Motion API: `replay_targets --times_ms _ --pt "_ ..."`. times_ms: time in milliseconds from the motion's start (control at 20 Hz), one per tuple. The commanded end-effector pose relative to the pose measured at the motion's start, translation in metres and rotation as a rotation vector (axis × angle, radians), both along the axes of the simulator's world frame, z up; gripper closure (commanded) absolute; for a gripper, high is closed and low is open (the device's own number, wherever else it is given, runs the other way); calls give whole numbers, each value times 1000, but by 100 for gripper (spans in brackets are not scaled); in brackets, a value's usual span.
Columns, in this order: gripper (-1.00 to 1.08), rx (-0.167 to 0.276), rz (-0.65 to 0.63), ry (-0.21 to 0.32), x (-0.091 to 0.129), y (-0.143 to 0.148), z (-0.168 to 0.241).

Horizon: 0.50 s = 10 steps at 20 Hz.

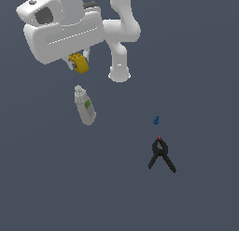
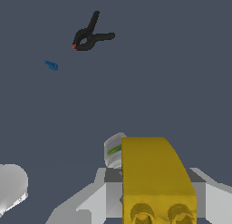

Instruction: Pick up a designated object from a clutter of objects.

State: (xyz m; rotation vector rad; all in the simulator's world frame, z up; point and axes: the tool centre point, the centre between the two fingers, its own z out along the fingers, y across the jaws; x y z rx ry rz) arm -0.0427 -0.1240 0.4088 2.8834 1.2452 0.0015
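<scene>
Claw (image 1: 79, 61) grips yellow brick (image 1: 80, 63); bottle (image 1: 85, 106) label green, unreadable.

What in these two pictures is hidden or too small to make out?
- Bottle: in the wrist view, mostly hidden behind the yellow brick.
- Fingers: in the exterior view, largely covered by the hand housing and brick.
- Blue piece: too small in both views to tell its shape.
- Brick: cut off by the wrist picture's edge.

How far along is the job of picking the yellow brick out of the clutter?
Done: the claw is shut on the yellow brick, lifted above the floor. The bottle, blue piece and clamp lie untouched. In hand: holding it aloft. Left: apparently nothing more than keeping the grip.
</scene>
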Motion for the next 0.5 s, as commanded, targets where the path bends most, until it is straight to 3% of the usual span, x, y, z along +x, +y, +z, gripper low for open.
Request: replay_targets --times_ms 0,450 --pt "108 0 0 1 0 -1 13" --pt "108 0 0 1 2 -2 31"
